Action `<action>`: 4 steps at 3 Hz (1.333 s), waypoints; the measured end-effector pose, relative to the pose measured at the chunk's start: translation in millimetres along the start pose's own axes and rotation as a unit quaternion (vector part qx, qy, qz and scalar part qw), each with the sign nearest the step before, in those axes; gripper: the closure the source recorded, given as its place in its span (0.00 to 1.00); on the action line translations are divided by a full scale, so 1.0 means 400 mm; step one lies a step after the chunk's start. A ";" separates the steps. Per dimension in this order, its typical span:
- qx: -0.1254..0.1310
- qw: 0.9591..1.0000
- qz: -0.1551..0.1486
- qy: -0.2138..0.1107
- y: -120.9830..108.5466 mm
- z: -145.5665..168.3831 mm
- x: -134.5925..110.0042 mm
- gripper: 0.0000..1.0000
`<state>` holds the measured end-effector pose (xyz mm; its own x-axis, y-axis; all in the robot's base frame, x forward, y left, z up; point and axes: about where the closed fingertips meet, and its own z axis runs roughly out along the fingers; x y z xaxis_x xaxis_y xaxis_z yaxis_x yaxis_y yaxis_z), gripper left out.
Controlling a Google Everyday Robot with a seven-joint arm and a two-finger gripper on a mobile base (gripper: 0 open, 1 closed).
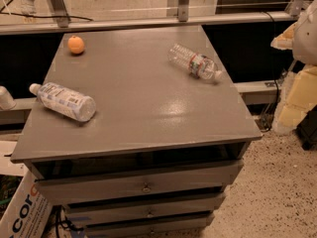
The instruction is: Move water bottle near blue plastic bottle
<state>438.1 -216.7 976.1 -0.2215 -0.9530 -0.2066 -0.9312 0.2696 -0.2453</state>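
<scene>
The water bottle (194,62), slim, clear and ribbed with a red-and-white label band and a white cap, lies on its side at the back right of the grey cabinet top (143,108), cap pointing right. The blue plastic bottle (65,100), fatter with a pale blue-white label, lies on its side near the left edge, white cap pointing left. My gripper (285,37) is at the right edge of the view, beyond the cabinet's right side and well apart from both bottles. It holds nothing that I can see.
An orange (76,44) sits at the back left corner of the top. A metal rail (148,21) runs behind the cabinet. Drawers (143,185) face me below. A cardboard box (25,209) stands on the floor at the lower left.
</scene>
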 end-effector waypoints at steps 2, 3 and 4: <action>0.012 1.000 -0.002 -0.005 -0.005 0.002 -0.002 0.00; 0.021 0.999 0.006 -0.031 -0.037 0.038 -0.007 0.00; 0.036 0.997 0.012 -0.064 -0.090 0.091 -0.037 0.00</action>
<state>485.7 -207.3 953.4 -0.2011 -0.9221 -0.3307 -0.9019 0.3060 -0.3047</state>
